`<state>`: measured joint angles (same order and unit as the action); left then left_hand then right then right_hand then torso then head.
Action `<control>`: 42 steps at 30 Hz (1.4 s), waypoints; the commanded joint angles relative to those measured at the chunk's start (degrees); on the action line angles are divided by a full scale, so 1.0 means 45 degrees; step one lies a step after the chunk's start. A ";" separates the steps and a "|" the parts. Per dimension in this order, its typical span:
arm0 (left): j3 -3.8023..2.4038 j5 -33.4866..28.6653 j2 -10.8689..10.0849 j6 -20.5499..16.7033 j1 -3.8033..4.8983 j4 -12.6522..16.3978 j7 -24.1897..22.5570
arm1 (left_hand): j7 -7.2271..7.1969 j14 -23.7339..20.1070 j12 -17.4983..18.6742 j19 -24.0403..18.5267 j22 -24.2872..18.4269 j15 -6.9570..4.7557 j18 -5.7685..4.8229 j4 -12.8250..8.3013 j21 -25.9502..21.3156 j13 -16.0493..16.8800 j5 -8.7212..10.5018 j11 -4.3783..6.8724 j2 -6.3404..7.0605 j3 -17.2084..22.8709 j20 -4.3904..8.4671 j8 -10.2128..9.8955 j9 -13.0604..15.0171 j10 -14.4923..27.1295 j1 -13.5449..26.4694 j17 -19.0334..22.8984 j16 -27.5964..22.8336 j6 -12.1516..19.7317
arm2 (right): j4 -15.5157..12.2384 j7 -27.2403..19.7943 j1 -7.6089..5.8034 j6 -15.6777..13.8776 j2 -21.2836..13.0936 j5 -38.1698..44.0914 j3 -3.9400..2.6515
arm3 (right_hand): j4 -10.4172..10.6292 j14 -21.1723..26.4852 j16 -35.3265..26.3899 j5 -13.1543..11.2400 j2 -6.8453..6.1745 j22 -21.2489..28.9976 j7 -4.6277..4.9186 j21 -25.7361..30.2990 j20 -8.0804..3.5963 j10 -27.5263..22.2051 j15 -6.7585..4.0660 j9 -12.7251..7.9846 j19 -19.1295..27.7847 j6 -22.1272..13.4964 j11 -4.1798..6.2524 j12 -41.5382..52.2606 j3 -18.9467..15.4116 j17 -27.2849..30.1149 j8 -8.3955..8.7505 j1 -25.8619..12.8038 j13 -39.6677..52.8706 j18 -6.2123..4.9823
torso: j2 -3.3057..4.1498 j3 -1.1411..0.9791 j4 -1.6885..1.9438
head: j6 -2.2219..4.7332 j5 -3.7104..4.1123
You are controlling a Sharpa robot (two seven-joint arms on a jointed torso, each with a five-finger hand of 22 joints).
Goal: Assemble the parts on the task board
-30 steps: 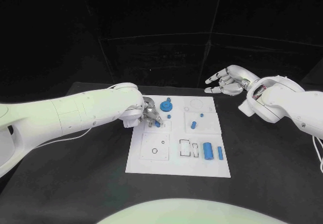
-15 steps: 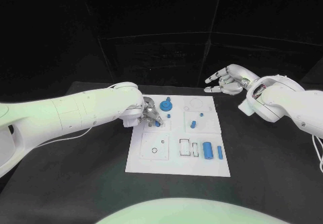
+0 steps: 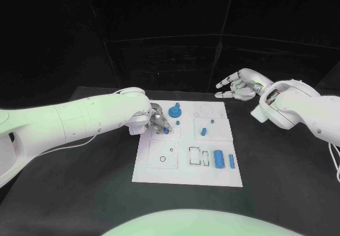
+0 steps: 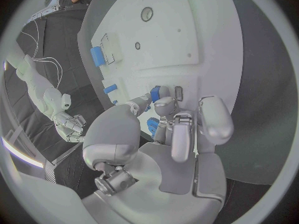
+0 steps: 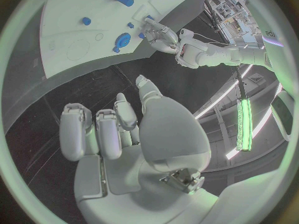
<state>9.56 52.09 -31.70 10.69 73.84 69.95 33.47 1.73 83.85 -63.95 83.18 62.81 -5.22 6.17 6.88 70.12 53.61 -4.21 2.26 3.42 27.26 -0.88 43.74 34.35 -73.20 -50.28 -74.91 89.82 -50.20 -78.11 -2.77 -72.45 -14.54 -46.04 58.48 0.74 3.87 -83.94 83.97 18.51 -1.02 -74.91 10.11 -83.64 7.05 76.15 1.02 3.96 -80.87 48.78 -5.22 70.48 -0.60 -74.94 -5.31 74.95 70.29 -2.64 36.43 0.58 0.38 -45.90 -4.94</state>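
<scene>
The white task board [image 3: 185, 169] lies in the middle of the black table. My left hand [image 3: 156, 122] is low over its near-left upper section and pinches a small blue part [image 3: 165, 130] between thumb and a finger; the left wrist view shows that blue part [image 4: 155, 92] at the fingertips [image 4: 165, 105], close to a slot in the board [image 4: 187, 35]. A blue gear-like part [image 3: 175, 112] stands just beyond the hand. My right hand [image 3: 240, 84] hangs in the air past the board's far right corner, fingers apart and holding nothing, as my right hand [image 5: 118, 134] also appears in its wrist view.
More blue parts are on the board: a short peg [image 3: 203, 131], a small stud [image 3: 178, 121], a thick cylinder [image 3: 219, 158] and a thin bar [image 3: 231, 160] at the near right. The right wrist view shows the gear [image 5: 122, 39] and my left hand [image 5: 165, 35].
</scene>
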 commanded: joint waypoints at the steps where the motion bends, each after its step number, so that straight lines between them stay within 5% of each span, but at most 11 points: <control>1: -0.0005 0.0059 0.0008 0.0091 0.0012 -0.0043 0.0061 | 0.0004 0.1368 -0.0074 0.0035 0.0028 -0.0101 -0.0167 0.0186 0.0069 -0.0008 0.0074 -0.0008 0.0027 -0.0432 0.0077 0.0109 0.0020 -0.0093 0.0212 -0.3354 0.0039 -0.0028 | -0.0002 -0.0089 -0.0027 -0.0025 0.0004 0.0026 -0.0009 | 0.0016 -0.0775 -0.0070 0.0019 0.0064 -0.0692 0.0029 0.0057 0.0004 -0.0008 -0.0067 -0.0012 0.0057 0.0040 0.0028 0.0066 -0.0065 -0.0720 -0.0040 -0.0093 -0.0008 -0.0082 | 0.0007 0.0001 -0.0003 | 0.0005 0.0006; 18: -0.0054 0.0058 -0.0396 -0.0214 0.0046 0.0322 -0.0037 | -0.0082 0.1368 -0.0161 0.0063 0.0086 -0.0174 -0.0171 0.1124 0.0039 -0.0053 0.0320 0.0069 0.0240 -0.3197 0.0159 0.0317 -0.0065 -0.0096 0.0037 -0.3354 0.0039 0.0038 | 0.0062 -0.0097 -0.0027 -0.0020 -0.0007 0.0026 -0.0009 | 0.0083 -0.0769 -0.0089 0.0023 0.0078 -0.0679 0.0032 0.0067 0.0006 -0.0008 -0.0064 -0.0013 0.0065 0.0035 0.0024 0.0071 -0.0119 -0.0691 -0.0042 -0.0153 -0.0011 -0.0084 | 0.0001 -0.0002 0.0001 | 0.0010 0.0062; 20: -0.0146 0.0058 -0.0523 -0.0250 0.0081 0.0434 -0.0041 | -0.0087 0.1368 -0.0145 0.0054 0.0045 -0.0185 -0.0165 0.1202 -0.0003 -0.0089 0.0319 0.0069 0.0168 -0.3472 0.0165 0.0327 -0.0082 -0.0078 -0.0133 -0.3354 0.0039 0.0059 | 0.0072 -0.0098 -0.0027 -0.0019 -0.0010 0.0026 -0.0009 | 0.0088 -0.0765 -0.0098 0.0024 0.0080 -0.0668 0.0032 0.0073 0.0007 -0.0010 -0.0064 -0.0013 0.0073 0.0035 0.0023 0.0069 -0.0122 -0.0674 -0.0042 -0.0157 -0.0013 -0.0087 | 0.0001 0.0003 -0.0001 | 0.0015 0.0071; 26: -0.0735 0.0058 -0.0987 0.0123 0.0282 0.0833 0.0015 | 0.0100 0.1368 0.0367 -0.0060 -0.0358 -0.0088 -0.0095 0.1165 -0.0352 -0.0819 0.0307 -0.0074 -0.0025 -0.4072 0.0112 0.0010 -0.0315 0.0397 -0.0866 -0.3354 0.0039 0.0569 | 0.0198 -0.0077 -0.0027 0.0008 0.0024 0.0026 -0.0009 | 0.0105 -0.0764 -0.0102 0.0027 0.0086 -0.0663 0.0032 0.0076 0.0007 -0.0009 -0.0064 -0.0013 0.0077 0.0034 0.0023 0.0070 -0.0134 -0.0669 -0.0042 -0.0169 -0.0013 -0.0088 | 0.0002 0.0013 0.0002 | 0.0066 0.0123; 32: -0.1152 0.0057 -0.1241 0.0620 0.0715 0.0762 0.0028 | 0.0262 0.1368 0.0477 -0.0115 -0.0524 0.0030 -0.0066 0.1315 -0.0524 -0.1052 0.0311 -0.0214 -0.0205 -0.4631 0.0010 -0.0332 -0.0671 0.0569 -0.1201 -0.3354 0.0039 0.0813 | 0.0359 -0.0060 -0.0027 0.0050 0.0116 0.0026 -0.0008 | 0.0105 -0.0764 -0.0102 0.0027 0.0086 -0.0663 0.0032 0.0076 0.0007 -0.0009 -0.0064 -0.0013 0.0077 0.0034 0.0023 0.0070 -0.0134 -0.0669 -0.0042 -0.0169 -0.0013 -0.0088 | 0.0013 0.0008 0.0019 | 0.0158 0.0124; 37: -0.1291 0.0057 -0.0858 0.0963 0.1021 -0.0349 -0.0076 | 0.0438 0.1368 0.0439 -0.0104 -0.0504 0.0151 -0.0072 0.1431 -0.0536 -0.1100 0.0310 -0.0358 -0.0332 -0.5104 -0.0090 -0.0748 -0.1086 0.0604 -0.1493 -0.3354 0.0039 0.1101 | 0.0441 -0.0060 -0.0025 0.0076 0.0203 0.0026 -0.0008 | 0.0105 -0.0764 -0.0102 0.0027 0.0086 -0.0663 0.0032 0.0076 0.0007 -0.0009 -0.0064 -0.0013 0.0077 0.0034 0.0023 0.0070 -0.0134 -0.0669 -0.0042 -0.0169 -0.0013 -0.0088 | 0.0024 0.0005 -0.0019 | 0.0208 0.0074; 42: -0.1319 0.0059 -0.0400 0.1330 0.1108 -0.1401 -0.0135 | 0.0473 0.1368 0.0413 -0.0104 -0.0497 0.0184 -0.0067 0.1500 -0.0544 -0.1121 0.0311 -0.0392 -0.0446 -0.5336 -0.0131 -0.0835 -0.1258 0.0625 -0.1650 -0.3354 0.0039 0.1059 | 0.0485 -0.0026 -0.0025 0.0077 0.0268 0.0026 -0.0008 | 0.0124 -0.0761 -0.0110 0.0032 0.0094 -0.0650 0.0033 0.0084 0.0008 -0.0006 -0.0063 -0.0013 0.0087 0.0032 0.0023 0.0078 -0.0148 -0.0657 -0.0043 -0.0181 -0.0009 -0.0091 | 0.0044 0.0007 -0.0037 | 0.0241 0.0029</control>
<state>3.70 52.13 -33.77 13.89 78.67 64.34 33.41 3.57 83.95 -62.13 82.67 60.55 -4.89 6.17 13.65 68.00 48.61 -3.09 0.91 1.36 3.56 -0.99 40.33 28.76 -70.42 -57.16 -74.91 89.82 -45.44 -75.96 -2.72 -72.45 -14.48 -44.89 58.49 0.74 4.35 -83.95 83.69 18.51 -0.72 -74.90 10.11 -83.64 7.05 76.15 1.02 3.95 -80.87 48.78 -5.22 70.48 -1.08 -74.92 -5.31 74.65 70.30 -2.64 36.56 0.62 0.32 -44.85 -4.72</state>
